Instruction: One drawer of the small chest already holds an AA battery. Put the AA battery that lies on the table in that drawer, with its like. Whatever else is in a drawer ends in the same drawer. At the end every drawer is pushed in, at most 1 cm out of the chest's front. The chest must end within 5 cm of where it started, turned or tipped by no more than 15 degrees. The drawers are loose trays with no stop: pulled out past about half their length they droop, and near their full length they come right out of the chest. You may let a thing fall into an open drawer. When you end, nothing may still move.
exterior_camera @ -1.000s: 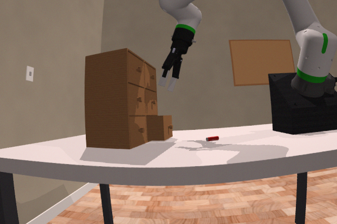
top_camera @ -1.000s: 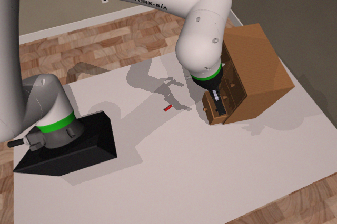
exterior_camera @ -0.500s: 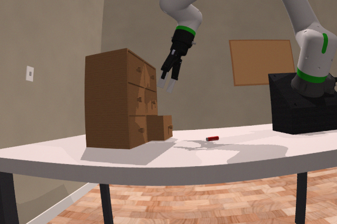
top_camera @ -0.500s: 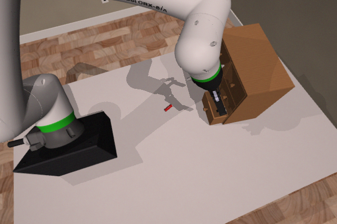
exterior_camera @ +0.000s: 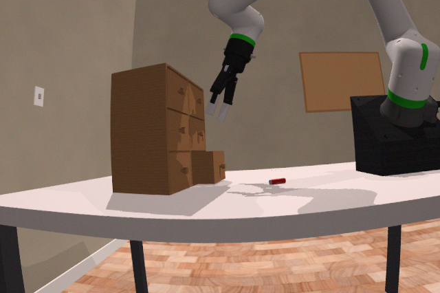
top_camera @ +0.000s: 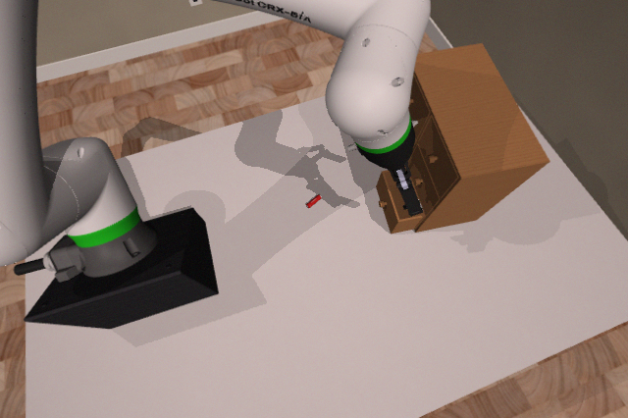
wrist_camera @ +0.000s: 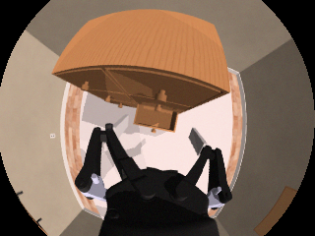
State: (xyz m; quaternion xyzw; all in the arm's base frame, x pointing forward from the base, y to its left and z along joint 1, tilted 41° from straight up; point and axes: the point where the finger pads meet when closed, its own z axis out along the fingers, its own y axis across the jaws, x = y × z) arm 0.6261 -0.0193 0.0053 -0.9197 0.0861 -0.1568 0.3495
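Note:
The small wooden chest (top_camera: pixel 471 139) stands at the table's far right; it also shows in the side view (exterior_camera: pixel 156 128) and the wrist view (wrist_camera: pixel 148 59). Its bottom drawer (top_camera: pixel 397 205) (exterior_camera: pixel 208 167) on one side is pulled partly out; the other drawers sit flush. I cannot see into the open drawer. The red AA battery (top_camera: pixel 314 200) (exterior_camera: pixel 277 181) lies on the table in front of the chest. My gripper (exterior_camera: pixel 217 112) is open and empty, tilted, in the air before the chest's middle row, above the open drawer (wrist_camera: pixel 153 118).
The arm's black base block (top_camera: pixel 131 271) stands at the table's left. The chest sits close to the table's right edge. A brown board (exterior_camera: pixel 342 82) hangs on the wall behind.

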